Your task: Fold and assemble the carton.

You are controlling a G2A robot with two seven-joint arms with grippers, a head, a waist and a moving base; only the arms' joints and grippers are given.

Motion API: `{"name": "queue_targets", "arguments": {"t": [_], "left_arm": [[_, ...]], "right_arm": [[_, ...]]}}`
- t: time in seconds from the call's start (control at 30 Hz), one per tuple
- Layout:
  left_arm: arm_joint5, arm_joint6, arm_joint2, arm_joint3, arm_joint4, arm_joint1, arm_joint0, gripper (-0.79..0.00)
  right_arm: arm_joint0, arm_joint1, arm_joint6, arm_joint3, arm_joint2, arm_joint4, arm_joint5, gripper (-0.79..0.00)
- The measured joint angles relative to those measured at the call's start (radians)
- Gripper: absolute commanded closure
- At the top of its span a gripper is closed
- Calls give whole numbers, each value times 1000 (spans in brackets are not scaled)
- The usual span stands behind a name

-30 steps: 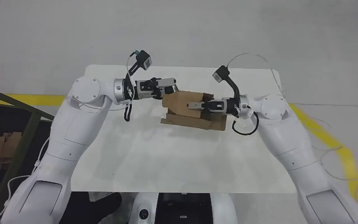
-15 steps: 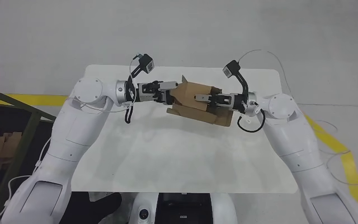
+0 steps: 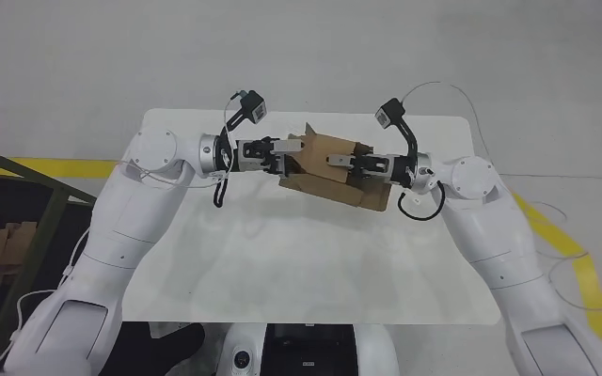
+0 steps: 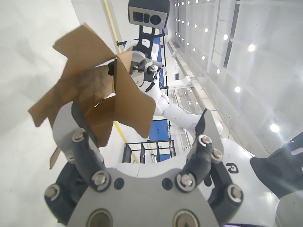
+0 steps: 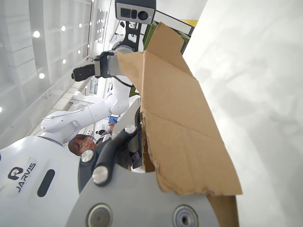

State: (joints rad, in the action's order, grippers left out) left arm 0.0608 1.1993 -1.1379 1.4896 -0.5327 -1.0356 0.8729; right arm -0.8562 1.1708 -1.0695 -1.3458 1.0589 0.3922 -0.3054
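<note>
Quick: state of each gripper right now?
Left gripper: open, holding nothing.
Right gripper: closed on the carton.

The carton (image 3: 331, 180) hangs between left gripper (image 3: 289, 160) and right gripper (image 3: 332, 162) (over the table (image 3: 282, 273)).

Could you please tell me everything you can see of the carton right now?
The carton is plain brown corrugated cardboard, only partly erected: its walls form a loose, skewed tube with creased flaps splaying outward at both ends. It hangs tilted over the white table between the two arms. The right tool is clamped on one wall panel at one end; the left tool is open, one finger against a flap at the other end. One edge looks ragged.
</note>
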Motion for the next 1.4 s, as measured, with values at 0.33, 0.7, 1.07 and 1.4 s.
{"name": "queue_targets", "arguments": {"t": [0.33,0.7,1.07,1.4], "left_arm": [[-10,24,-36,95,10,13,53,-785],[-12,32,3,108,27,9,56,-785],[-10,21,47,63,10,-5,15,-785],[-5,9,51,53,8,-8,5,-785]], "right_arm": [[7,3,46,27,13,14,14,0],[9,10,64,24,-2,29,26,0],[-3,15,81,1,-10,34,37,0],[-21,19,100,-26,-20,26,58,0]]}}
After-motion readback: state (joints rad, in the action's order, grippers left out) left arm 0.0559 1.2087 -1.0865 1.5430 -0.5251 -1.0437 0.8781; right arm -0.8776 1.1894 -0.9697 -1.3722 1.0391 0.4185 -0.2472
